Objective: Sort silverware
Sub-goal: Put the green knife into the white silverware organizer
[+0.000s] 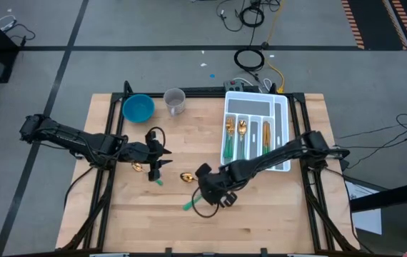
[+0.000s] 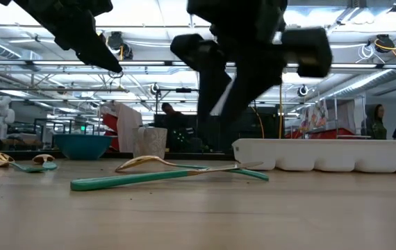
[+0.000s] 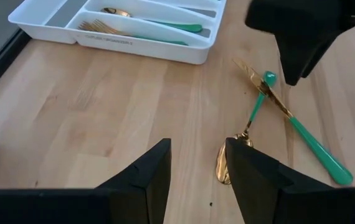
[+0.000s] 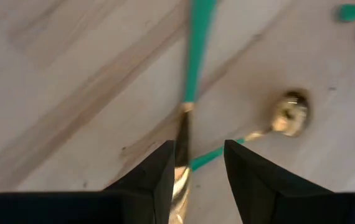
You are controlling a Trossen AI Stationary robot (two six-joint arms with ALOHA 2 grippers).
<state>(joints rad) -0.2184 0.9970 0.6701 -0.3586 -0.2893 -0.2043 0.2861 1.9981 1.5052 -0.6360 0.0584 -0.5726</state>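
Note:
Loose silverware lies on the wooden table. A knife (image 4: 182, 134) with a gold blade and a green handle lies crossed with a gold-bowled spoon (image 4: 289, 112). My right gripper (image 4: 197, 144) hangs open above them, pointing steeply down, with a finger on either side of the knife's blade; the low view shows it clear of the table. My left gripper (image 3: 197, 146) is open and holds nothing, left of the pair and raised. Two more spoons (image 2: 17, 161) lie under it. More silverware lies in the white tray (image 1: 283, 118).
A blue bowl (image 1: 138, 108) and a grey mug (image 1: 175, 101) stand at the far edge, left of the tray. The tray sits at the far right. Bare wood lies along the near edge. People sit in the room beyond the table.

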